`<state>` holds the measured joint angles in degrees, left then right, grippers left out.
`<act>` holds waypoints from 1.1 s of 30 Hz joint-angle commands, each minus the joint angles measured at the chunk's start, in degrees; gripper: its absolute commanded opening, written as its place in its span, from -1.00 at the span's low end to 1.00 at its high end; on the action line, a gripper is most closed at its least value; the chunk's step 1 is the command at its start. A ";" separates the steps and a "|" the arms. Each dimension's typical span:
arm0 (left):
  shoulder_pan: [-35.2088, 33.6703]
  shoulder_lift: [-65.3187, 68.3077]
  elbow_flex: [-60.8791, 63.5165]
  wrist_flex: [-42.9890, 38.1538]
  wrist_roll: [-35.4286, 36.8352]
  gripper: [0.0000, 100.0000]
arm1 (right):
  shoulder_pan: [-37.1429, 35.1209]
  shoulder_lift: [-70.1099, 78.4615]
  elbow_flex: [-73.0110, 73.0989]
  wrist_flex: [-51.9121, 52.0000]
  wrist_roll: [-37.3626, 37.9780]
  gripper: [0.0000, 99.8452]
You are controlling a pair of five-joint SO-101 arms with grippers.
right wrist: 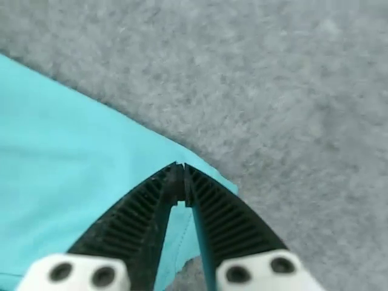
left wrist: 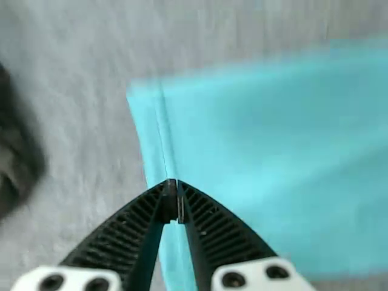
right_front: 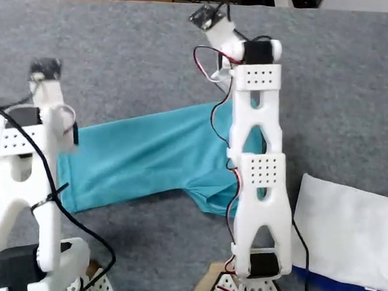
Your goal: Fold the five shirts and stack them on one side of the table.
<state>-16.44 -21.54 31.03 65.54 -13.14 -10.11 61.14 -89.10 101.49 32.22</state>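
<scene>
Above the edge of the turquoise fabric shirt (right_front: 147, 156), our left hand (left wrist: 171, 200) and right hand (right wrist: 180, 182) are both clamped shut and empty; we should go down, open and grip it, then lift evenly, cloth taut between them.

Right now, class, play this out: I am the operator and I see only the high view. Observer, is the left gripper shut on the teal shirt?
Observer: No. The left gripper is shut and empty above the teal shirt, with its tips meeting over the stitched hem at the edge.
Operator: And the right gripper, under its arm?
Observer: The right gripper is shut too, right above a corner of the shirt, with grey table just beyond the tips.
</scene>
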 commanded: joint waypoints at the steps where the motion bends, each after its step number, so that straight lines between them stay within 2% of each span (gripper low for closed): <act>1: 0.35 3.03 -3.78 -8.18 1.58 -0.96 | -0.31 -10.51 2.51 1.05 -1.05 -0.99; 5: 0.18 12.79 -4.92 -13.98 1.41 -0.96 | -0.57 -22.73 18.86 0.97 -3.69 -0.99; 10: -1.85 22.90 -9.41 -14.51 1.32 -0.96 | 1.01 -33.19 37.76 -2.90 -5.10 -0.99; 19: -4.75 33.36 -14.42 -14.51 1.14 -0.96 | 6.02 -31.52 64.13 -25.41 -5.10 -0.99; 26: -5.10 38.46 -16.88 -14.59 1.41 -0.96 | 8.66 -20.26 62.37 -26.55 -5.01 -0.99; 33: -6.33 39.96 -19.16 -14.42 1.23 -0.96 | 13.58 -14.02 52.26 -19.43 -0.97 -0.99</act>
<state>-21.63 18.11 13.98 51.74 -12.09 0.44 46.81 -31.34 78.90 29.67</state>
